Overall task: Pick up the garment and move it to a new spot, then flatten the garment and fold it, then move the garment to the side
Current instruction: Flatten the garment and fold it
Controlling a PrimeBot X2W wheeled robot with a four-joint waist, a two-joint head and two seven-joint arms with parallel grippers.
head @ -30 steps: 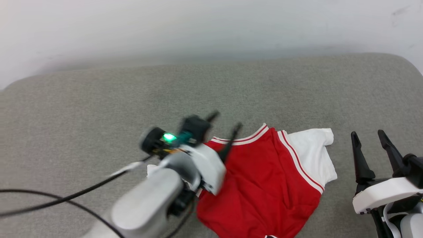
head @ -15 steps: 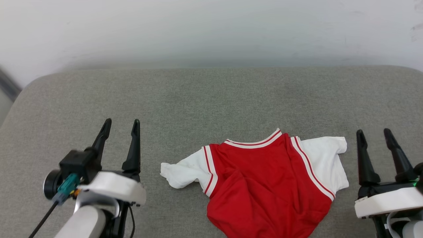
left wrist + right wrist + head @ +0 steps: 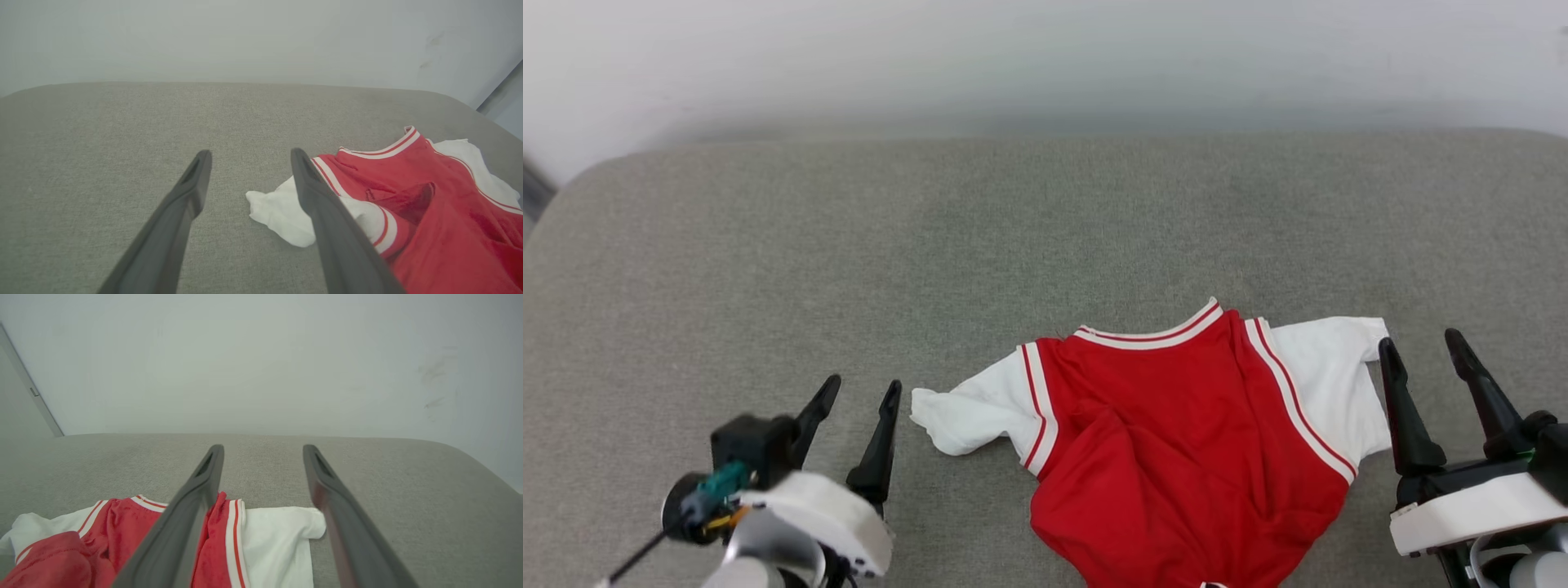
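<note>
The garment (image 3: 1184, 441) lies on the grey cushion, a red jersey with white sleeves and red-white striped trim, its plain red side up and wrinkled; no lettering shows. The left sleeve (image 3: 964, 412) is crumpled. My left gripper (image 3: 862, 392) hovers open just left of that sleeve, nothing between its fingers. My right gripper (image 3: 1419, 347) is open beside the right sleeve (image 3: 1339, 380). In the left wrist view the garment (image 3: 429, 204) lies to the right of the open left gripper (image 3: 248, 157). The right wrist view has the garment (image 3: 245, 535) below the open right gripper (image 3: 263, 451).
The grey fabric cushion (image 3: 931, 245) spreads wide to the left and behind the garment. A pale wall (image 3: 1045, 65) rises behind its far edge. A black cable (image 3: 629, 559) trails from my left wrist.
One second ago my left arm reached over the garment's left shoulder; it has pulled back to the lower left, uncovering the left sleeve. The head camera has shifted. The right gripper stays open.
</note>
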